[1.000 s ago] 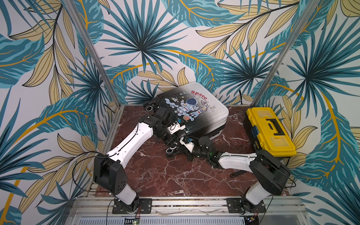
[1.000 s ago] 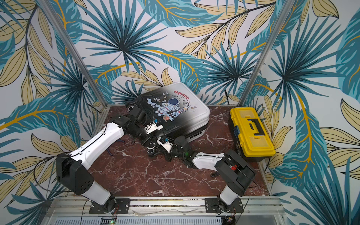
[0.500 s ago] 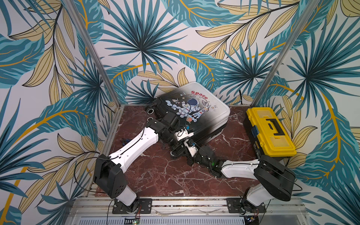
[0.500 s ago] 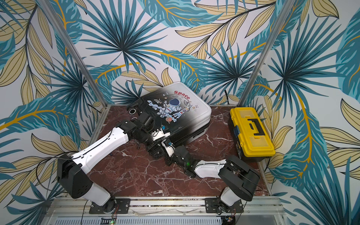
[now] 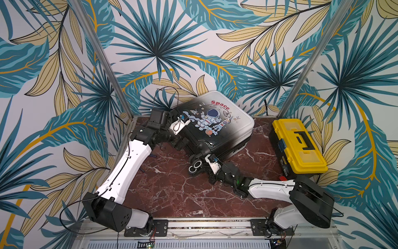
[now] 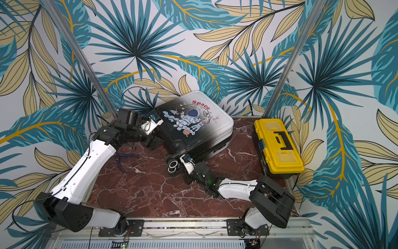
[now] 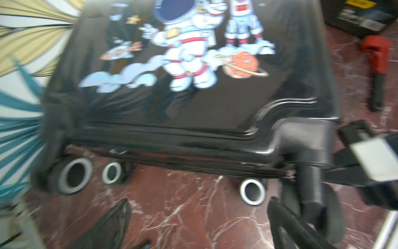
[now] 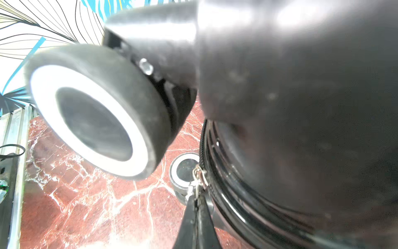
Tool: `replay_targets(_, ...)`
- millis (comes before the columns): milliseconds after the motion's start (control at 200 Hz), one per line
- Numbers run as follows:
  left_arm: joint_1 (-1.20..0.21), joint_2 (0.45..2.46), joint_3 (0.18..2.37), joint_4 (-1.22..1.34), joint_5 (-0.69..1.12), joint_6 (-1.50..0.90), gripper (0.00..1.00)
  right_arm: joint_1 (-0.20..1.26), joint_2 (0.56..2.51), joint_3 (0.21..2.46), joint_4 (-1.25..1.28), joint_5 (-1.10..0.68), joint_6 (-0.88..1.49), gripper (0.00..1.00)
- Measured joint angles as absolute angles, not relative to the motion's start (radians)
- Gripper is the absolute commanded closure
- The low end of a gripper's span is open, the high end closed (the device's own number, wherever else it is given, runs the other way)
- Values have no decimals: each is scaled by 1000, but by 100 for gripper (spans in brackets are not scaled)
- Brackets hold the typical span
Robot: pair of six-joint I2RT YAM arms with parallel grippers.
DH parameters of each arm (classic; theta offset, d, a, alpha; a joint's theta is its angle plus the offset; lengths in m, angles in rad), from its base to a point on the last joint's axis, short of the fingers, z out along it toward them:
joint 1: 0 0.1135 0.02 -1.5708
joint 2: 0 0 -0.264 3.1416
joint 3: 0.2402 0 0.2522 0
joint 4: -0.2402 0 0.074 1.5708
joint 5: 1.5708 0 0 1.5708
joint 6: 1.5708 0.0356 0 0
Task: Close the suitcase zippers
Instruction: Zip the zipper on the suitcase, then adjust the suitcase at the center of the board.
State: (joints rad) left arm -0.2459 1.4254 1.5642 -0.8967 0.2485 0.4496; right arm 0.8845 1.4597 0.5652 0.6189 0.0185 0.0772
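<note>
The suitcase lies flat at the far centre of the bench. The left gripper is spread apart and empty, beside the wheeled edge. The right gripper is clamped on the zipper pull.

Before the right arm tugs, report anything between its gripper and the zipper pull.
Nothing visible does: the right gripper is shut on the zipper pull at the seam of the suitcase; the near wheel sits beside it.

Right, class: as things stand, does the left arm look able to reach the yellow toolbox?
Probably not: the suitcase lies between the open left gripper and the toolbox, which sits on the robot's right.
</note>
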Motion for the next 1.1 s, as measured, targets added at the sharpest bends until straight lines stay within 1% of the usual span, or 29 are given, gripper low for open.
replay_targets(120,-144,1496,1633,-890,191,476,1,884,1448,566,601,19,67,100)
replay_targets(285,-39,1673,1740,-873,148,520,1,884,1448,574,588,18,59,100)
replay_targets(466,19,1845,1843,-855,183,570,1,884,1448,580,575,18,56,100)
replay_targets(611,28,1921,1889,-844,245,607,0,884,1448,585,564,18,55,100)
replay_targets(726,33,1973,1944,-838,282,620,8,884,1448,593,546,18,50,100)
replay_targets(821,38,2009,1984,-832,323,621,17,884,1446,597,537,18,44,100)
replay_targets(1036,46,2045,1999,-824,368,625,19,884,1434,601,517,19,33,100)
replay_targets(1096,46,2049,1999,-824,374,629,21,884,1434,603,511,19,30,100)
